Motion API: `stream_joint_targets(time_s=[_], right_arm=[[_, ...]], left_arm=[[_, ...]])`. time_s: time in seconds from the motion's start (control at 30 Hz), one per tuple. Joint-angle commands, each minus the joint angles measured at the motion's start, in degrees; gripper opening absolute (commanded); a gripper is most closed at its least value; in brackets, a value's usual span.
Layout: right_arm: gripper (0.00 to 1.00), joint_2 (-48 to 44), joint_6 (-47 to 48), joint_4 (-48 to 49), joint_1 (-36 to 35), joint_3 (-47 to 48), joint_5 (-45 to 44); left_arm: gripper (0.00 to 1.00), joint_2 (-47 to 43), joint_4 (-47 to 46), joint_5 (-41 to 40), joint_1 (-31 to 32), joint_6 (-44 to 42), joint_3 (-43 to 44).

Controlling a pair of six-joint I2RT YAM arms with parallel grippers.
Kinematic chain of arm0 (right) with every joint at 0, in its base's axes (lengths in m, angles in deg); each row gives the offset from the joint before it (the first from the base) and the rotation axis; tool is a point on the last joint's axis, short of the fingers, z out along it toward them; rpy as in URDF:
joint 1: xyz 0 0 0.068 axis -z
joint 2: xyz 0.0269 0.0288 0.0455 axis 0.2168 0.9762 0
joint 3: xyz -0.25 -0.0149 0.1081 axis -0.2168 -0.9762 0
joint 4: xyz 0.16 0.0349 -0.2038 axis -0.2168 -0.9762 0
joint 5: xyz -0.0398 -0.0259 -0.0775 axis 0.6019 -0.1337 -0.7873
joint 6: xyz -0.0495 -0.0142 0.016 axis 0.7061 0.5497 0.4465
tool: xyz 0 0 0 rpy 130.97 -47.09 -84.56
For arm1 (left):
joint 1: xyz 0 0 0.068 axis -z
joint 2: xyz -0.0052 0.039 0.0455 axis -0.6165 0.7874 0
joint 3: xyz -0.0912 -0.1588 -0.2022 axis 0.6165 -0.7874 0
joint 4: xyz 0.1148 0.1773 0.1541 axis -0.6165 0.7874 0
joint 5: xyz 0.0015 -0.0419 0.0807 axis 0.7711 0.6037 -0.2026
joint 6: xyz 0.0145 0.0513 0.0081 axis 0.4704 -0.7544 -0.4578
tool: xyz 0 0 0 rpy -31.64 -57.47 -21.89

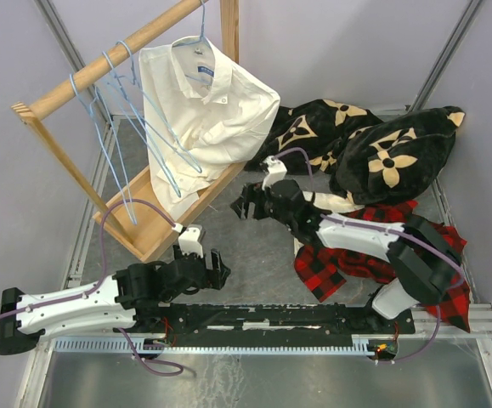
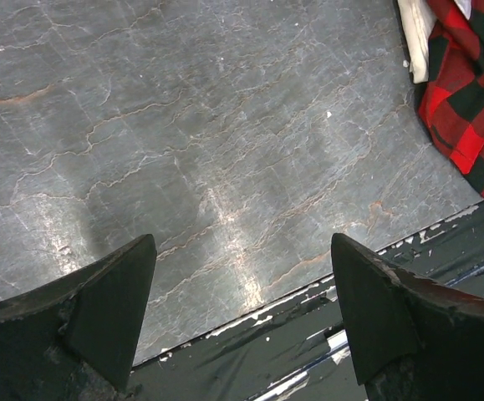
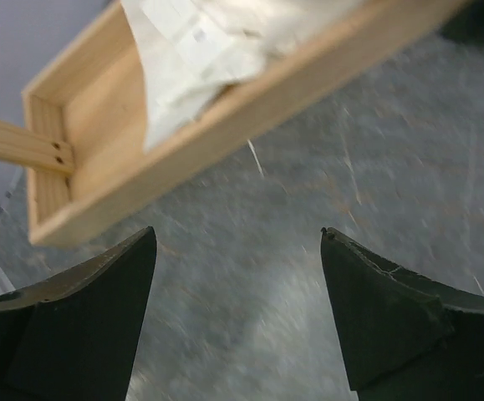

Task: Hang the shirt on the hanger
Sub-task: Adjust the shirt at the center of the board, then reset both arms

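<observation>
The cream-white shirt (image 1: 201, 115) hangs from a light-blue wire hanger (image 1: 196, 36) hooked on the wooden rail (image 1: 110, 59); its lower part drapes into the rack's wooden base, and it also shows in the right wrist view (image 3: 191, 50). My right gripper (image 1: 244, 204) is open and empty, low over the grey floor just right of the rack base; its jaws stand wide apart in the right wrist view (image 3: 238, 238). My left gripper (image 1: 218, 265) is open and empty near the front rail, over bare floor (image 2: 242, 242).
Three more light-blue hangers (image 1: 114, 110) hang on the rail left of the shirt. The wooden rack base (image 1: 156, 223) lies beside both grippers. A black blanket with tan flowers (image 1: 373, 144) and a red-and-black plaid garment (image 1: 347, 263) lie at the right.
</observation>
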Motion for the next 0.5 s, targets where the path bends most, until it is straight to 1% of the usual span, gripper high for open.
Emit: stream_joint_targets(time_s=[0.0, 0.07, 0.1, 0.13, 0.23, 0.33, 0.47], right_arm=[[0.87, -11.1, 3.5, -7.9, -0.1, -7.6, -4.3], [0.89, -16.3, 3.8, -16.0, -0.1, -9.5, -7.3], [0.97, -19.0, 4.0, -19.9, -0.1, -9.9, -8.6], [0.99, -21.4, 4.3, -24.2, -0.1, -10.0, -9.7], [0.99, -27.3, 4.5, -38.6, 0.0, -8.0, -14.8], [0.99, -32.7, 5.8, -51.7, 0.0, -3.7, -18.9], [0.99, -42.2, 7.8, -64.9, 0.0, 1.4, -22.3]], left_arm=[[0.92, 0.7, -4.3, -2.6, 0.0, 1.4, -0.4], [0.92, 1.9, -5.1, -3.0, 0.0, 1.8, -0.2], [0.93, 2.6, -5.4, -3.1, -0.1, 2.0, -0.1], [0.94, 3.3, -5.7, -3.1, -0.1, 2.3, 0.0], [0.96, 5.2, -6.8, -5.5, -0.1, 2.6, 0.1], [0.97, 6.2, -8.3, -7.8, 0.0, 1.5, 0.1], [0.98, 6.1, -8.5, -11.9, -0.1, -1.2, 1.1]])
